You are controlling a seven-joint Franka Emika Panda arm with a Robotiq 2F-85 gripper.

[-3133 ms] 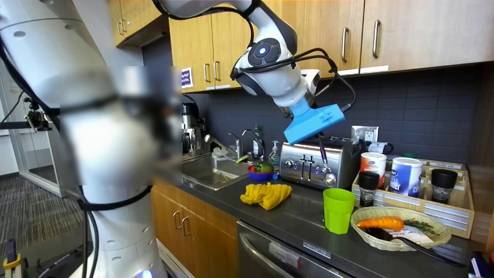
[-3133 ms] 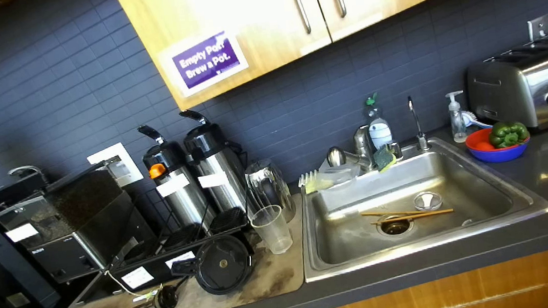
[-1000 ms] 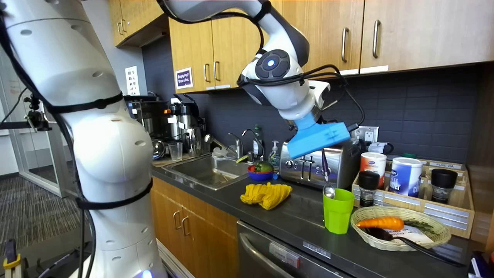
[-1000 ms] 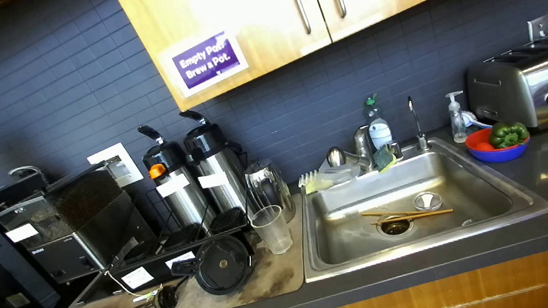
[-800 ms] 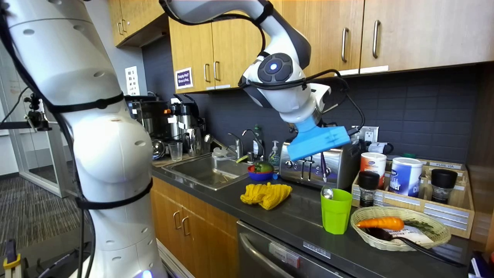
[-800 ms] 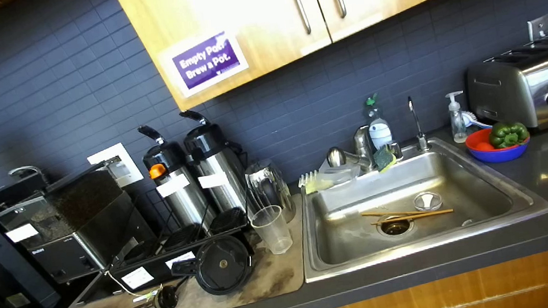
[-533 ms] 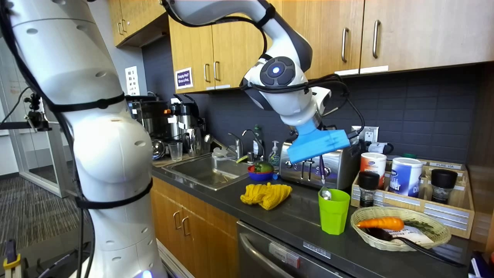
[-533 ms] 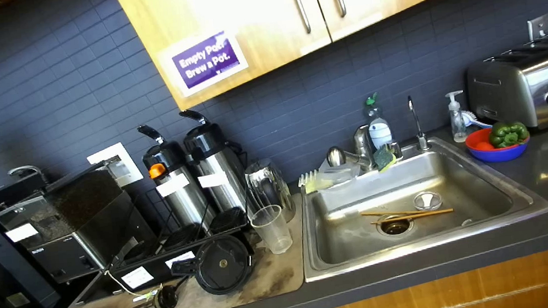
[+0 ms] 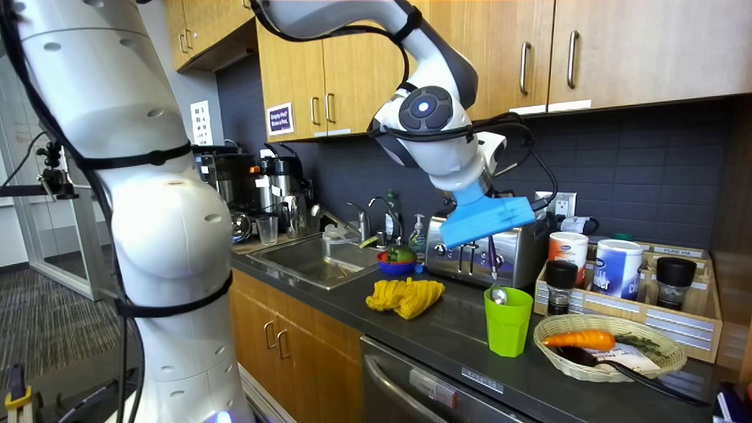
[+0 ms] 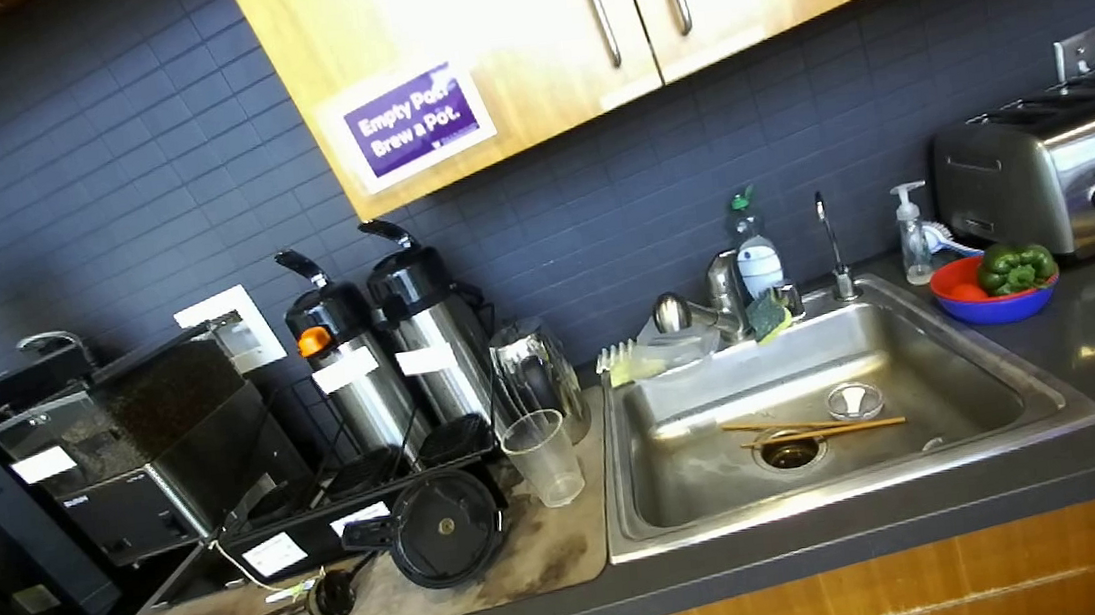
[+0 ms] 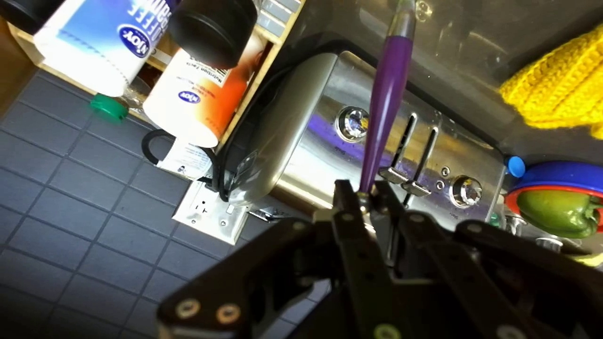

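Note:
A spoon with a purple handle [image 11: 386, 94] is pinched at its handle end between the dark fingertips of my gripper [image 11: 363, 192] in the wrist view. In an exterior view a blue cover [image 9: 487, 220] hides the fingers, and the spoon [image 9: 492, 254] hangs below it, slightly tilted. Its shiny metal bowl [image 9: 497, 294] is at the left side of the mouth of a green cup [image 9: 507, 329] and seems to be just inside the rim. The cup stands upright on the dark counter. No cup or spoon appears in the other camera's sink-side picture.
A steel toaster [image 9: 470, 252] stands close behind the spoon. Right of the cup lie a wicker basket [image 9: 611, 376] with a carrot [image 9: 580, 339] and a wooden organiser [image 9: 675, 317] with canisters. A yellow cloth [image 9: 405, 297] and a sink [image 10: 843, 349] are to the left.
Over about three seconds the arm has come down and the spoon has dropped from in front of the toaster to the cup's mouth. The cup has slid slightly left within the last second.

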